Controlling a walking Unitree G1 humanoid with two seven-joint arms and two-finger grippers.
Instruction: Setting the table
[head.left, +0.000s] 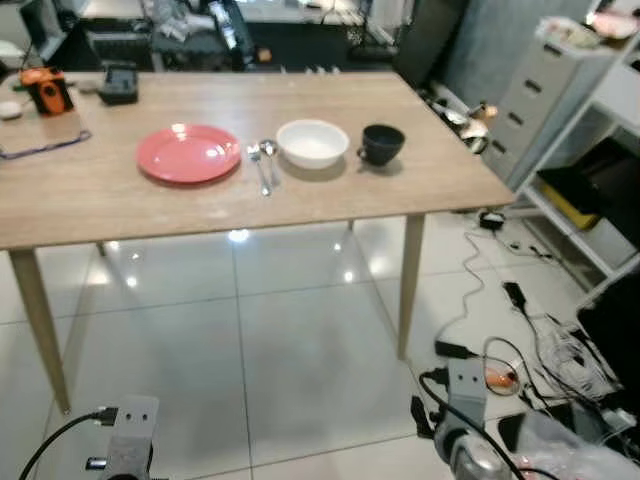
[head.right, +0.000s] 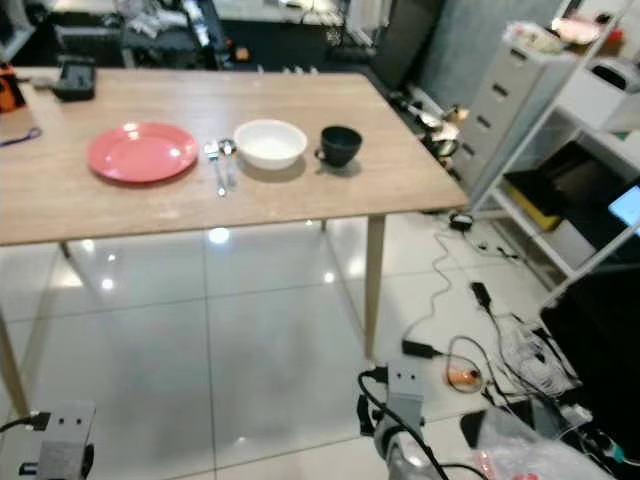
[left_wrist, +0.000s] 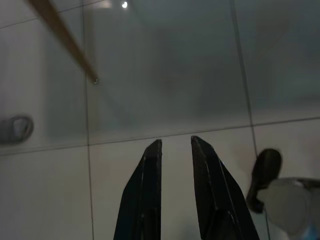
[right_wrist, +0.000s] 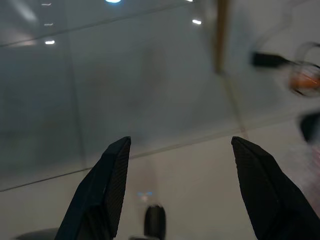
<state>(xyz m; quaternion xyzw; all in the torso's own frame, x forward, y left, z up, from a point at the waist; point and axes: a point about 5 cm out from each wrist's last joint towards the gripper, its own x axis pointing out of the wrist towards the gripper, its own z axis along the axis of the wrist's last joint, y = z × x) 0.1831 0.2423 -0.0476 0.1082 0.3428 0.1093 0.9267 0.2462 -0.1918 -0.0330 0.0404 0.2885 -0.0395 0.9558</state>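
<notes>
A wooden table (head.left: 300, 100) stands ahead of me. On it, in a row from left to right, lie a red plate (head.left: 188, 153), a fork (head.left: 258, 168) and a spoon (head.left: 269, 152) side by side, a white bowl (head.left: 312, 142) and a black cup (head.left: 382, 143). Both arms hang low in front of the table, far below its top. My left gripper (left_wrist: 175, 142) points at the tiled floor with its fingers almost together and nothing between them. My right gripper (right_wrist: 181, 141) is open wide over the floor, also empty.
An orange device (head.left: 45, 90) and a black device (head.left: 118, 83) sit at the table's far left. Cables and plugs (head.left: 500, 370) litter the floor on the right, beside a grey drawer cabinet (head.left: 530, 100) and a white shelf (head.left: 600, 150). A table leg (head.left: 408, 285) stands ahead on the right.
</notes>
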